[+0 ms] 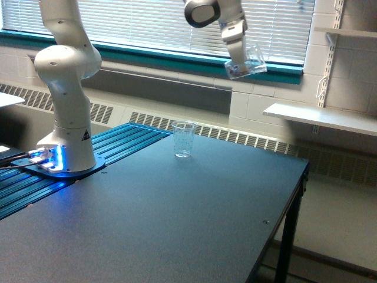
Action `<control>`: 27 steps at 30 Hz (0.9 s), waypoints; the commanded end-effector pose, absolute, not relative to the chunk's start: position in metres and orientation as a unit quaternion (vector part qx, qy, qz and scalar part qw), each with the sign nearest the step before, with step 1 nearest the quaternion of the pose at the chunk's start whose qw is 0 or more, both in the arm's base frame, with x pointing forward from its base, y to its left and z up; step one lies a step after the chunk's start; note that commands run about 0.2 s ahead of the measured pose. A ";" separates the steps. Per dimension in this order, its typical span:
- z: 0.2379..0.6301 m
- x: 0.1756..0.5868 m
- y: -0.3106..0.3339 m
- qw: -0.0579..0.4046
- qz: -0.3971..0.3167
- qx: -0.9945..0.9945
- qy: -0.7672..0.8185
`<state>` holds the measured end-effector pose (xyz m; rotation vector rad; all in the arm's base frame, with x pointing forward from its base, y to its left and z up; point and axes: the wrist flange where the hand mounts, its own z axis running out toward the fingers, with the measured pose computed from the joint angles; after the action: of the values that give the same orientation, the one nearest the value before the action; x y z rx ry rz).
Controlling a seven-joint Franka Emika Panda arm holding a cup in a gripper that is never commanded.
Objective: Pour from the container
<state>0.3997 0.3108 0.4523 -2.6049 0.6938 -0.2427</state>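
The container (246,61), a small clear plastic cup, is hanging high in the air in front of the window blinds (177,23), well above the table (177,224). It is tilting, with its mouth turning toward the exterior view's right and a little upward. The contents are too small and blurred to tell.

The gripper (237,54) is reaching down to the container from the upper left and is carrying it at its left side. The fingers are blurred, so I cannot tell exactly how they are closing, but the cup is staying in the air only by this grip.

Lower and to the exterior view's left, 1 taller clear cup (184,139) with a speckled wall is standing upright on the table, near the far edge. It is well apart from the container and is not directly under it.

The arm's white base (66,118) is sitting on a blue ribbed mat (118,147) at the exterior view's left, with blue light glowing at its foot. At the exterior view's right, a white shelf (321,118) is hanging on the wall.
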 end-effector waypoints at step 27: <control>0.455 0.290 0.330 0.233 -0.031 -0.916 0.324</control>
<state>0.3050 0.3281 0.4637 -2.5316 0.8097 -0.1428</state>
